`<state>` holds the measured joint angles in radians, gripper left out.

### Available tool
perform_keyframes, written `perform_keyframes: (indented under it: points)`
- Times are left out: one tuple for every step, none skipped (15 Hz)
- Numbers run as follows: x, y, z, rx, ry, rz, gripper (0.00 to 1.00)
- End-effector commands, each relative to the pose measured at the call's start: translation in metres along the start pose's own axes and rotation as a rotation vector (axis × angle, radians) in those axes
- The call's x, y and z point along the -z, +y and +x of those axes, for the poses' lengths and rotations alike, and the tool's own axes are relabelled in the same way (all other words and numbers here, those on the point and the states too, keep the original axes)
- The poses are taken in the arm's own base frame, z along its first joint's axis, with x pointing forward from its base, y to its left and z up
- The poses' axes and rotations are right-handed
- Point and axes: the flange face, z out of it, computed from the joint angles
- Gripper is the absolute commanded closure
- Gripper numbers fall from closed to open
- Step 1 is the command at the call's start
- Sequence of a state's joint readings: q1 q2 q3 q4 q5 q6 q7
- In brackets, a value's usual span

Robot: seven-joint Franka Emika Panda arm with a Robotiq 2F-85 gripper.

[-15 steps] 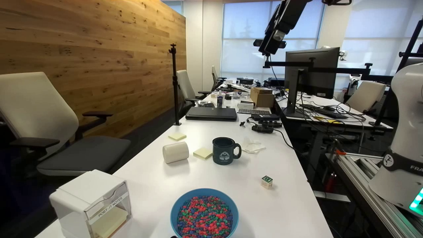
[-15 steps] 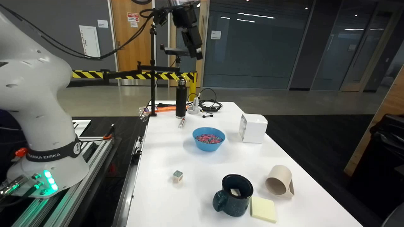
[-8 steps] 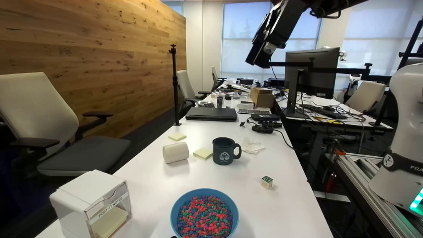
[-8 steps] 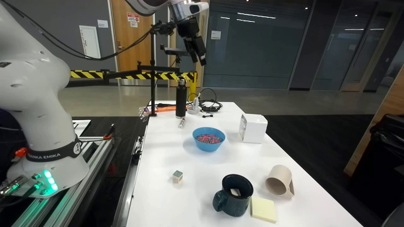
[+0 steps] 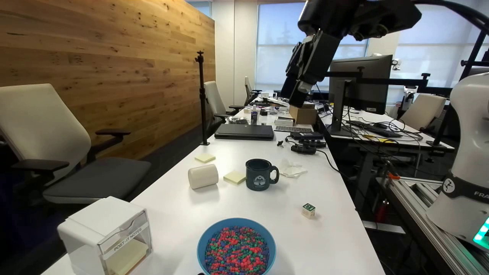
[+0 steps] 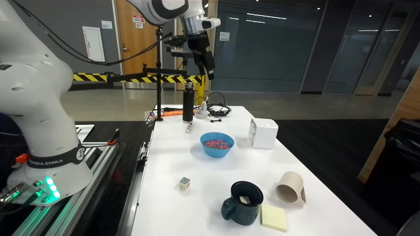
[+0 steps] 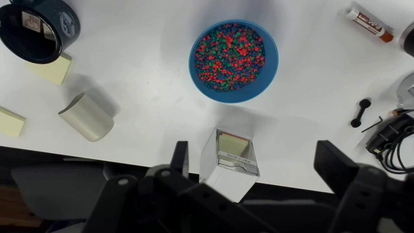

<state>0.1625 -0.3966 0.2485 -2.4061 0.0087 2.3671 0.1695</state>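
Hand (image 7: 254, 155) is up high, well above the counter (image 5: 172, 221) in both exterior views, tilted, tips down. I see both fingers in wrist view, wide apart. White Post-it notes dispenser (image 7: 233, 184) shows b/w the tips there, but it's standing on the counter well below, nr the edge away from the robot; yellow notes (image 7: 231, 144) visible thru its clear front. Near it is the blue bowl (image 7: 271, 64), upright, w/ red, green + dk blue pellets (image 7: 229, 58) inside.

Farther out I've got a beige mug (image 6: 290, 185) on its side, and a dk green mug (image 6: 244, 213) upright, handle toward robot side, w/ at least 1 printed wooden block (image 7: 31, 22) in it per wrist view. Sticky-note pad (image 6: 274, 218) lies b/w the 2 mugs, just beside the green one; can't tell if touching. Letter block (image 5: 308, 211) sits on the robot's side of the counter, green face up. 2nd pad (image 5: 205, 157) is past the beige mug, crumpled tissue (image 5: 292, 170) behind the green one, closed black laptop (image 5: 244, 131) farther back. Opp. end: black bottle (image 6: 188, 103), marker (image 7: 368, 24) lying nr its base, coiled cable (image 6: 219, 110) alongside.
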Motion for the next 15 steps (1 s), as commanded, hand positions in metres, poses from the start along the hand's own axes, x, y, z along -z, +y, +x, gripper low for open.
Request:
perform_keyframes:
  points:
    - [-0.012, -0.003, 0.008, -0.020, -0.009, 0.009, 0.00]
    - [-0.010, -0.002, 0.009, -0.018, -0.016, 0.014, 0.00]
    - [-0.012, 0.000, 0.002, 0.000, -0.021, 0.004, 0.00]
    - [-0.014, 0.000, 0.003, 0.000, -0.025, 0.005, 0.00]
    - [-0.014, -0.001, 0.003, 0.000, -0.025, 0.005, 0.00]
    - [-0.014, -0.001, 0.004, 0.000, -0.024, 0.006, 0.00]
    - [-0.013, -0.001, 0.004, 0.000, -0.023, 0.006, 0.00]
    - [-0.013, -0.001, 0.004, 0.000, -0.022, 0.006, 0.00]
    - [-0.015, -0.002, 0.005, -0.010, -0.022, 0.023, 0.00]
    - [-0.027, -0.005, 0.012, -0.069, -0.018, 0.051, 0.00]
    - [-0.034, -0.009, 0.017, -0.084, -0.009, 0.059, 0.00]
    - [-0.046, -0.016, 0.028, -0.122, 0.015, 0.066, 0.00]
    - [-0.054, -0.021, 0.034, -0.150, 0.043, 0.062, 0.00]
    - [-0.062, -0.027, 0.041, -0.179, 0.079, 0.069, 0.00]
    - [-0.072, -0.034, 0.049, -0.198, 0.109, 0.082, 0.00]
